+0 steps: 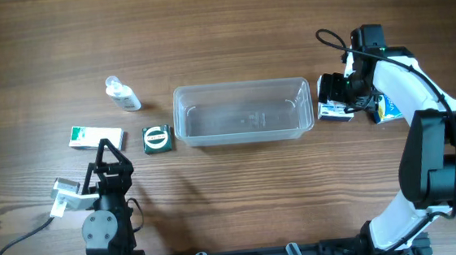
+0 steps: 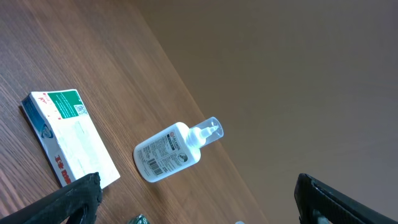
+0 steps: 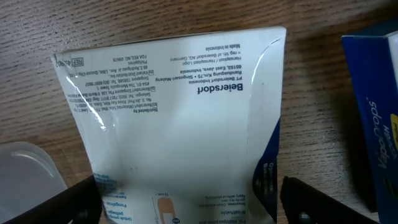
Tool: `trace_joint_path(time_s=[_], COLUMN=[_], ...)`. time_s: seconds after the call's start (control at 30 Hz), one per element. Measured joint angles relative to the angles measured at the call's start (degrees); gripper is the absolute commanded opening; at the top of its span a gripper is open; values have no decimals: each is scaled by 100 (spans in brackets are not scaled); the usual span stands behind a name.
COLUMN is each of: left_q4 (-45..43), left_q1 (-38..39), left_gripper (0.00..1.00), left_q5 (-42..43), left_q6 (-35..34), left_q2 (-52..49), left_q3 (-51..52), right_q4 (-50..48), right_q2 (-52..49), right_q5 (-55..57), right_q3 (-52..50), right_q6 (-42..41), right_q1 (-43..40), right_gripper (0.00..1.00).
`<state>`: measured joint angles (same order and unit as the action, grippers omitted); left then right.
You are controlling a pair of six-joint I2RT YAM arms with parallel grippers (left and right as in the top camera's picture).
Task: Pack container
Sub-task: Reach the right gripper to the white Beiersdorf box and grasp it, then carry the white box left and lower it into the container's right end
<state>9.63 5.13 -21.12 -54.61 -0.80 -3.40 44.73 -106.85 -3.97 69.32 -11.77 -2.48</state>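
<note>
The white box [image 3: 180, 124] is straddled by the right gripper [image 3: 189, 196]; whether it is clamped cannot be told. A lift into the container [image 1: 241, 110] is called for next. The left gripper [image 2: 199, 202] is held wide, idle.

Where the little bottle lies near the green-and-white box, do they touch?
Apart. The left wrist view shows bare wood between the bottle and the box.

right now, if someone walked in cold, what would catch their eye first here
The big clear container sits empty in the middle of the table. Just to its right, the right gripper hangs over a white box, jaws spread to either side of it. Off to the left lie a small bottle and a green-and-white box.
</note>
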Motion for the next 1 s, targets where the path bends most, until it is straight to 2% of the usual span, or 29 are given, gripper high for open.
trace_joint_path(time_s=[0.2,0.37,0.6,0.8,0.83,1.0], left_q4=[0,0,0,0,2,-2], left_q1=[0,0,0,0,0,0], left_gripper=[100,100,100,100,100,100], left_q5=[2,0,2,0,0,2], left_q6=[0,0,0,0,0,0], left_q2=[0,0,0,0,0,0], left_q3=[0,0,0,0,0,0], right_q4=[-2,74,1154,1939,1963,2238], right_q2=[0,0,85,1346,1818,2487], right_q5=[20,22,44,63,68,59], right_q3=[-7,-4,597,1532,1644,1729], right_q6=[-15,-46,-59,-61,-68,-282], right_q1=[0,0,2,170,385,1248], right_gripper=[79,67,64,63,63,63])
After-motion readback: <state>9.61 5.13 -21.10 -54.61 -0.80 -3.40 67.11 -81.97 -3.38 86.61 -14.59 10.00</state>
